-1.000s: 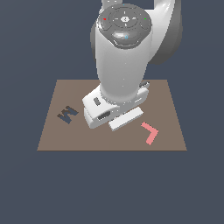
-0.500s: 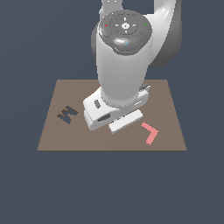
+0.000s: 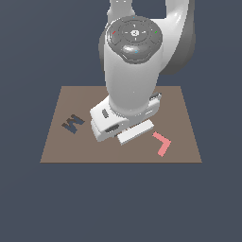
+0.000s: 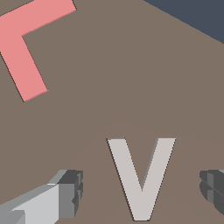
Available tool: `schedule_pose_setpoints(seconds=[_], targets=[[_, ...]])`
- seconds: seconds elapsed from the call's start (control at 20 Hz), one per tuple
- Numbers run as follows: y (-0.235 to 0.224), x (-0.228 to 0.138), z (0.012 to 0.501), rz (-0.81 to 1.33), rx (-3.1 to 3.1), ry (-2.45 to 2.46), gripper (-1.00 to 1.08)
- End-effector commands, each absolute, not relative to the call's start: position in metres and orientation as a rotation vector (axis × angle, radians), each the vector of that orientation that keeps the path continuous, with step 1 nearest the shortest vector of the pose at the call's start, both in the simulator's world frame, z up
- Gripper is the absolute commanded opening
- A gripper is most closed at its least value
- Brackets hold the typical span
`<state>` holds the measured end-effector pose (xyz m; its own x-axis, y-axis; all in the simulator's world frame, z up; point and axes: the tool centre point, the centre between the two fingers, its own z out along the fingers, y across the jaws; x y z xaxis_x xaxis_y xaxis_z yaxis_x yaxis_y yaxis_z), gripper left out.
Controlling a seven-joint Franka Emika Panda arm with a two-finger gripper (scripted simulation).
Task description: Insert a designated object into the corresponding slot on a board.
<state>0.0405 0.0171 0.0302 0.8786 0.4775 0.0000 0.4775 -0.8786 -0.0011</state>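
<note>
The pale grey V-shaped designated object (image 4: pixel 141 176) lies flat on the brown board (image 4: pixel 131 78) in the wrist view. My gripper (image 4: pixel 142 190) is open, one fingertip (image 4: pixel 70 192) on each side of the V and clear of it. In the exterior view the arm's wrist and hand (image 3: pixel 123 120) hang low over the middle of the board (image 3: pixel 61 142) and hide the V and the fingers. The V-shaped slot is not visible in either view.
A pink L piece (image 3: pixel 161 142) (image 4: pixel 26 48) lies on the board at the exterior view's right. A dark navy M-shaped recess (image 3: pixel 73 124) sits at the exterior view's left. The board's edge shows against dark floor (image 4: pixel 197 17) in the wrist view.
The arm has barely moved; the hand stays low over the middle of the board.
</note>
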Motion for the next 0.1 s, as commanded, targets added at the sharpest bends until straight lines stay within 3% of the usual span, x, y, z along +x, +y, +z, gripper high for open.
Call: schedule_pose_setpoints(seconds=[0.0, 0.05], targets=[[0.0171, 0.0405, 0.0302, 0.000, -3.044, -0.774, 1.00], [0.0171, 0.0405, 0.0302, 0.000, -3.044, -0.774, 1.00]])
